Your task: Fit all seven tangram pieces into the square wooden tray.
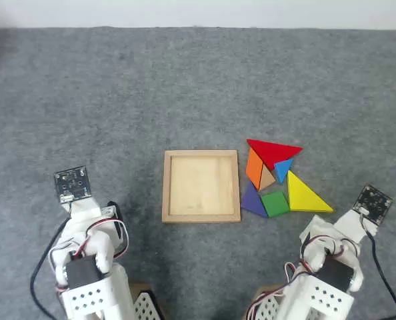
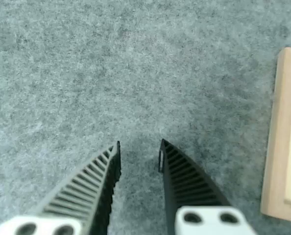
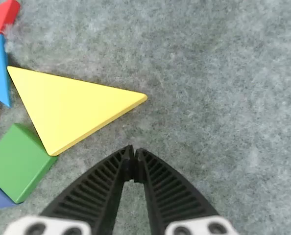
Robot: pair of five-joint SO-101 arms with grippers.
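Observation:
The square wooden tray (image 1: 201,215) lies mid-table with nothing in it; its rim (image 2: 278,132) also edges the left wrist view. Right of it the pieces cluster: red triangle (image 1: 273,152), orange parallelogram (image 1: 254,167), blue triangle (image 1: 283,168), tan triangle (image 1: 267,179), yellow triangle (image 1: 305,193), green square (image 1: 275,203), purple triangle (image 1: 253,200). My left gripper (image 2: 139,144) hovers open over bare carpet beside the tray. My right gripper (image 3: 134,149) is shut and empty, just short of the yellow triangle (image 3: 72,112) and the green square (image 3: 18,164).
Grey carpet covers the whole table. The left arm's base (image 1: 91,287) stands at the near left and the right arm's base (image 1: 318,293) at the near right. Open carpet stretches beyond the tray and to both sides.

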